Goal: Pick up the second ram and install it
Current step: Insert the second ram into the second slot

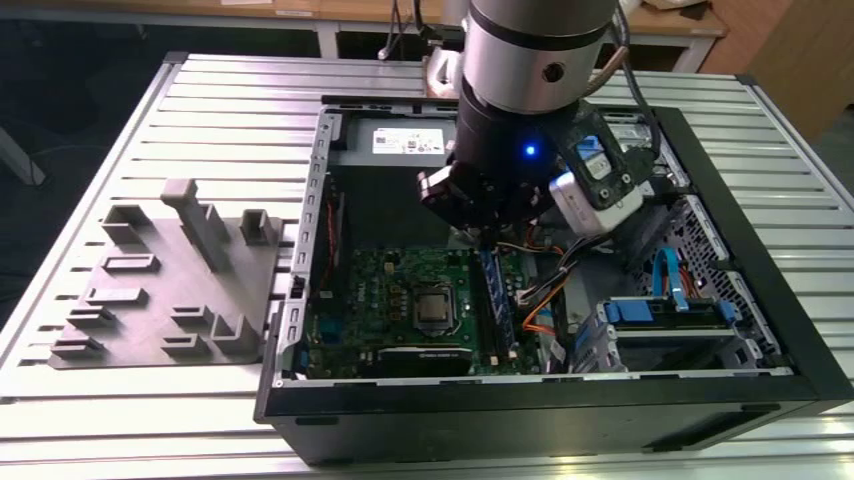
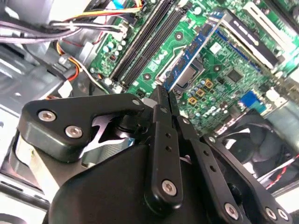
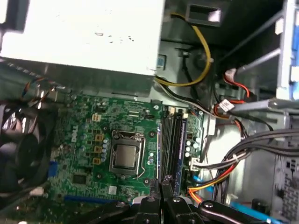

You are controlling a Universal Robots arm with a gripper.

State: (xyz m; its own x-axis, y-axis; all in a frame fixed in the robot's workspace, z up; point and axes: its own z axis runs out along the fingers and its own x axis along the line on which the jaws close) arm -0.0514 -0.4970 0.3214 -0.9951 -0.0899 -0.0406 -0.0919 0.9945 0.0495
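A long, narrow blue-green ram (image 1: 498, 298) is held on edge above the black memory slots (image 3: 171, 140) beside the green motherboard (image 1: 387, 300); its blue edge (image 3: 181, 140) runs along the slots in the first wrist view. Whether a second stick sits beside it I cannot tell. My gripper (image 1: 483, 235) hangs inside the open computer case, just above the slots' end nearest the power supply. Its black fingertips (image 2: 164, 93) are pressed together, shut on the end of the ram, and they also rise at the picture's edge in the first wrist view (image 3: 163, 186).
A grey power supply (image 1: 400, 140) lies at the case's far end. The processor socket (image 3: 125, 156) and a black fan (image 3: 18, 154) lie on one side of the slots. Coloured cables (image 3: 219, 172) and a blue drive cage (image 1: 667, 310) crowd the exterior view's right. A grey parts fixture (image 1: 174, 290) stands outside the case.
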